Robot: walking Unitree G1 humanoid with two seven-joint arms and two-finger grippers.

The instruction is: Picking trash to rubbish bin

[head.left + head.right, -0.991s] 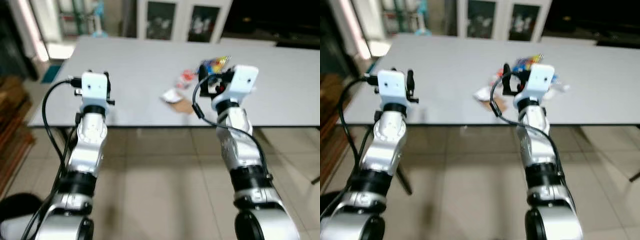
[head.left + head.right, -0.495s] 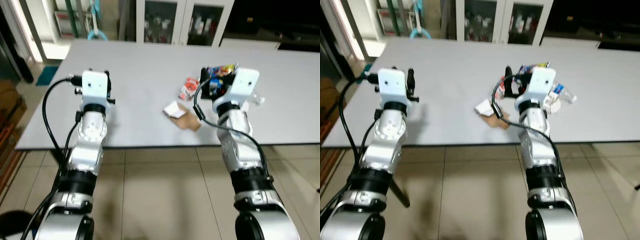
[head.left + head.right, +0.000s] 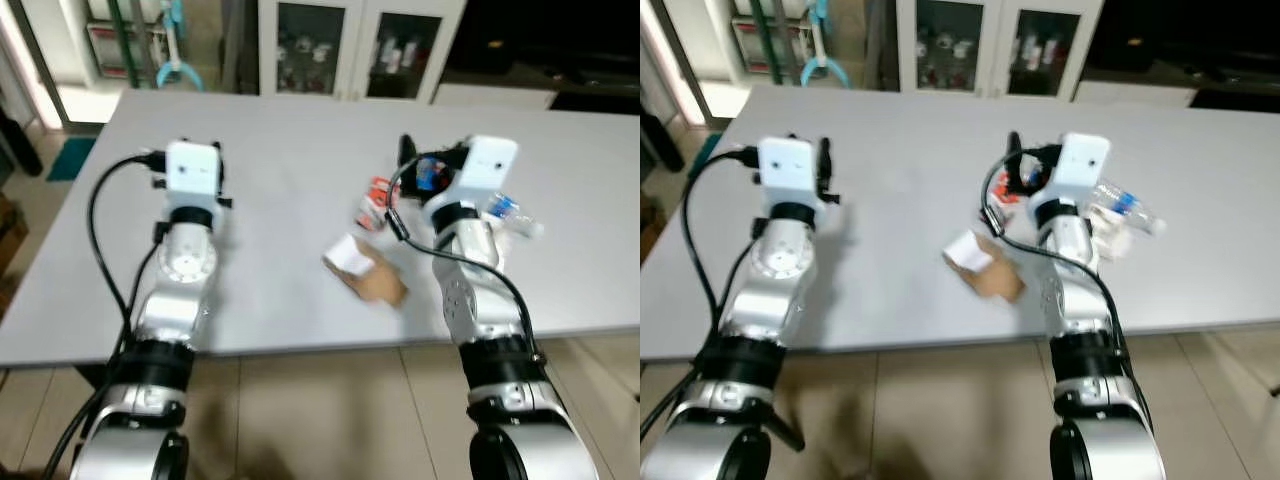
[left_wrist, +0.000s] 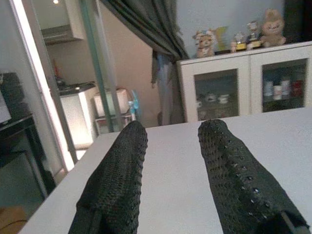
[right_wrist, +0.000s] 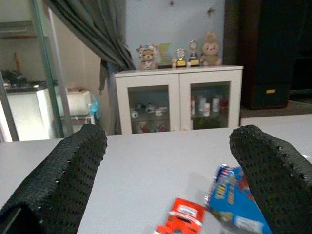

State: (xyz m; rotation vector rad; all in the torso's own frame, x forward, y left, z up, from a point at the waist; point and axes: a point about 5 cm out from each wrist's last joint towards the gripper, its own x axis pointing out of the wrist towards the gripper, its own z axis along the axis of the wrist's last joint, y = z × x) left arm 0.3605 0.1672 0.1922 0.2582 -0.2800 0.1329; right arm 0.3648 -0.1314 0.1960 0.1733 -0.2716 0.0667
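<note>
1. Nearest you, both silver arms reach forward over the near edge of the grey surface (image 3: 270,300), the left arm at 9 o'clock and the right arm at 3 o'clock.
2. Between the arms, slightly toward 1 o'clock of the middle, you have a brown card scrap (image 3: 380,285) with a white paper (image 3: 349,256) lying on its far-left end; the two touch.
3. Your left pincer (image 4: 170,161) hangs above bare surface with a clear gap between its two black fingers (image 4: 119,175), holding nothing.
4. Your right pincer (image 5: 165,161) is spread wide, fingers (image 5: 63,170) far apart, gripping nothing; it points across the trash pile.
5. Just beyond the white paper, toward 12 o'clock, sits a red packet (image 3: 376,196); in the right wrist view it lies between the fingers (image 5: 181,218).
6. Next to it, at about 1 o'clock, is a blue wrapper (image 5: 234,200) with bright print, just beside the red packet.
7. At 3 o'clock of the right arm lies a clear bottle (image 3: 1122,205) with a blue label, on its side, near crumpled white scraps (image 3: 1105,235).
8. Farthest off, past the surface's far edge at 12 o'clock, stands a white cabinet (image 5: 178,100) with glass doors and small figurines on top.
</note>
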